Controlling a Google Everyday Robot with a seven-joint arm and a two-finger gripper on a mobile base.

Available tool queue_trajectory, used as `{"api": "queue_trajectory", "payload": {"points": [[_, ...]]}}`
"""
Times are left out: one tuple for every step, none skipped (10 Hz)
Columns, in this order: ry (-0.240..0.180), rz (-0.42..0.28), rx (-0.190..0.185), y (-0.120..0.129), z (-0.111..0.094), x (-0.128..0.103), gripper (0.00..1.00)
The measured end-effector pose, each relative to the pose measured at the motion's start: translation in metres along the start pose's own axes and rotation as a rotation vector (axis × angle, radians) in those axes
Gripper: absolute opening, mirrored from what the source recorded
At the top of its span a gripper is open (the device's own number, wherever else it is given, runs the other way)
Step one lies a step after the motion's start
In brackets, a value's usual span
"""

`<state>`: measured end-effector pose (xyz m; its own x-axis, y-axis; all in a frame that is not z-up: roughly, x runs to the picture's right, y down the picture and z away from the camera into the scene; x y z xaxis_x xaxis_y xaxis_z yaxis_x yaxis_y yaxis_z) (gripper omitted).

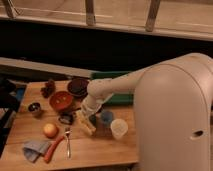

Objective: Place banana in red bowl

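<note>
I am holding the end effector (86, 120) low in the centre-left of the frame, clenched on the upper end of the banana (87, 126), whose pale length is hanging tilted beneath it. The grasp looks narrow, and I am moving up and sideways at once, watching that the fruit does not pivot between the fingers. The red bowl (61, 100) is sitting up and to the left, near the end effector, with a dark maroon bowl (78, 86) just behind it; I am aiming for the nearer, brighter one. A small dark object (66, 118) is lying between grasp and bowl, so clearance is needed on the way over. To the right, a blue cup (106, 117) and a pale cup (119, 128) are standing close by; an apple (49, 130), a fork (68, 141) and a reddish stick (54, 148) are lying lower left. No brands, labels or writing are legible anywhere.
</note>
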<state>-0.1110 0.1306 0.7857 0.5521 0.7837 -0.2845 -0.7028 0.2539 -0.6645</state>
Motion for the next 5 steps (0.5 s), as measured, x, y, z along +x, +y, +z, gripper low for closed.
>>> {"api": "queue_trajectory", "payload": {"points": [[-0.039,-0.014,0.012,-0.009,-0.007,-0.020,0.00],[-0.072,-0.032,0.016,-0.012,-0.010,-0.043,0.00],[-0.101,-0.052,0.014,-0.012,-0.012,-0.063,0.00],[-0.129,-0.078,0.008,-0.010,-0.014,-0.087,0.00],[-0.159,-0.115,-0.006,-0.005,-0.015,-0.117,0.00]]}}
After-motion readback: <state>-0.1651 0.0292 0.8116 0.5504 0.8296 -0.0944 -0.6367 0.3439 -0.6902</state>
